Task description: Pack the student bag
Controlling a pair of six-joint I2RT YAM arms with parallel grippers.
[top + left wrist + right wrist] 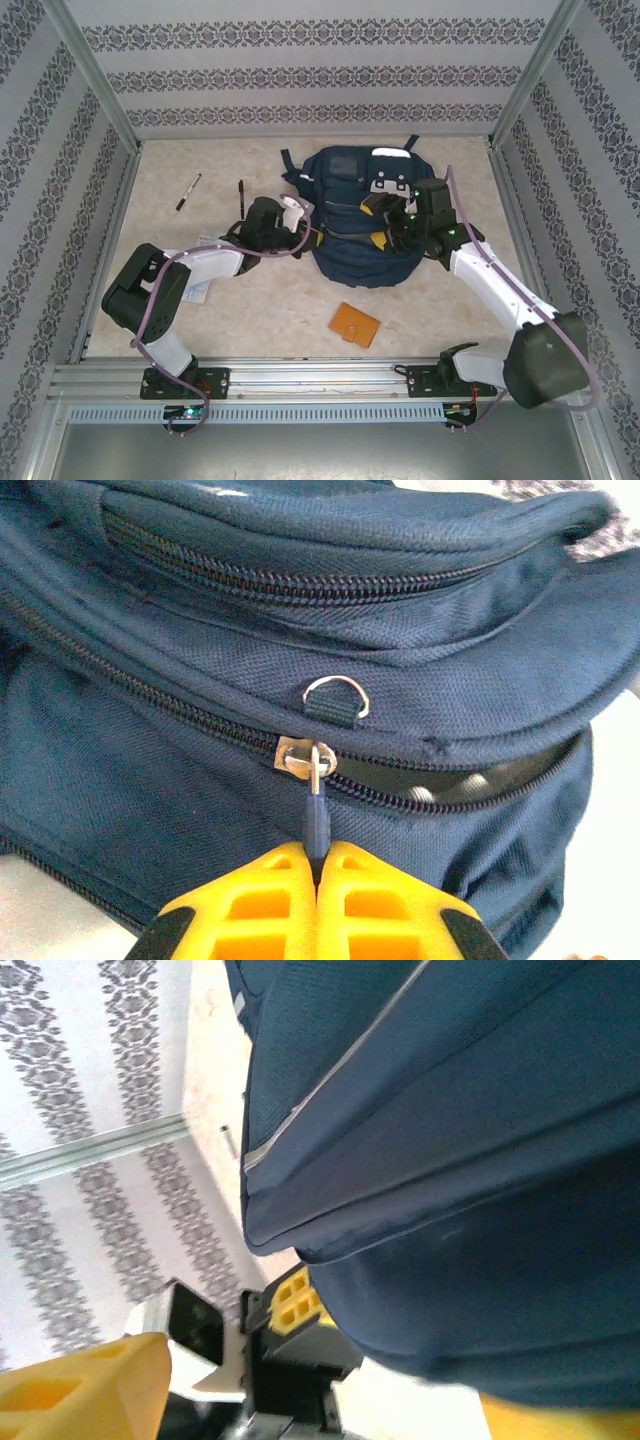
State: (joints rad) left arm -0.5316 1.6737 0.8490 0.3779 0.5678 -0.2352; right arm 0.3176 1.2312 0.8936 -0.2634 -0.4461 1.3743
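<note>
Pinching zipper pull [316, 818], left jaws, wrist close-up

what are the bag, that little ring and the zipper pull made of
Student bag: likely woven nylon or polyester, matte, coarse weave visible. Ring: seemingly metal, silvery with bright glints. Zipper pull: dark blue tab, perhaps plastic or rubber.

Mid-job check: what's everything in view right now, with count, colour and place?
student bag: one, navy blue, centre of the table.
zipper pull: one, dark blue, on the bag's zip, pinched.
black-and-white pen: one, on the table, left of the bag.
black pen: one, on the table, nearer the bag's left side.
flat orange item: one, on the table in front of the bag.
left gripper: one, yellow fingers, shut on the zipper pull.
right gripper: one, yellow fingers, open, over the bag's right side.
</note>
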